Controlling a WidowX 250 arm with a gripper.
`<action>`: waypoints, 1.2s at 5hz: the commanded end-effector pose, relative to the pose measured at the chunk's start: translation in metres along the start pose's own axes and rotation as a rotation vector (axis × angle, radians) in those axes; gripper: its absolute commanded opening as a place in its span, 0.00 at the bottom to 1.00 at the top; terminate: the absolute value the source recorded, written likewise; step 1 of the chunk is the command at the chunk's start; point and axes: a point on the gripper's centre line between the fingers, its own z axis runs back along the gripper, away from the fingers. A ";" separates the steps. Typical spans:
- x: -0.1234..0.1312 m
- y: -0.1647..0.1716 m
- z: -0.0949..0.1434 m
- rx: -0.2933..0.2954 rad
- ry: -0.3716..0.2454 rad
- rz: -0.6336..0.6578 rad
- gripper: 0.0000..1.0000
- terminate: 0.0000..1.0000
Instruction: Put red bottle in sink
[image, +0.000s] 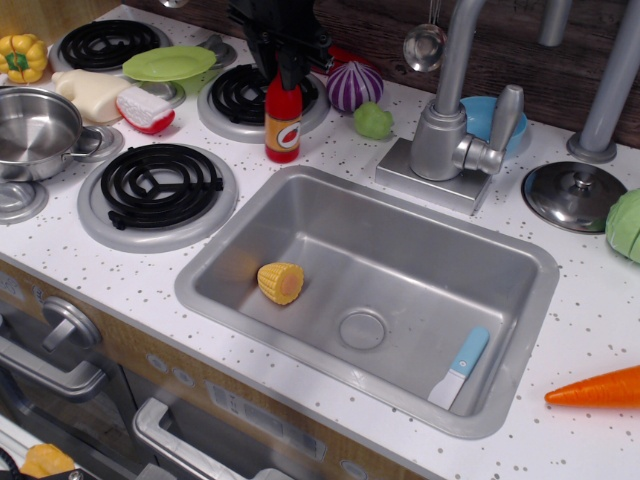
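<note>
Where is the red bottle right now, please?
The red bottle stands on the counter just beyond the sink's back-left corner, by the burner, its neck under the gripper.

Speckled white counter (600, 320), red bottle (283, 120) upright, carrot (597, 388), steel lid (575, 195)

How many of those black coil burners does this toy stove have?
3 in view: one at the back left, one behind the red bottle partly hidden by it, and one front beside the sink. A fourth may sit under the pot.
</note>
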 end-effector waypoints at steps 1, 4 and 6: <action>0.008 -0.009 0.066 0.055 -0.033 0.049 0.00 0.00; -0.038 -0.085 0.013 -0.111 -0.025 0.177 0.00 0.00; -0.056 -0.094 -0.009 -0.145 -0.044 0.161 1.00 0.00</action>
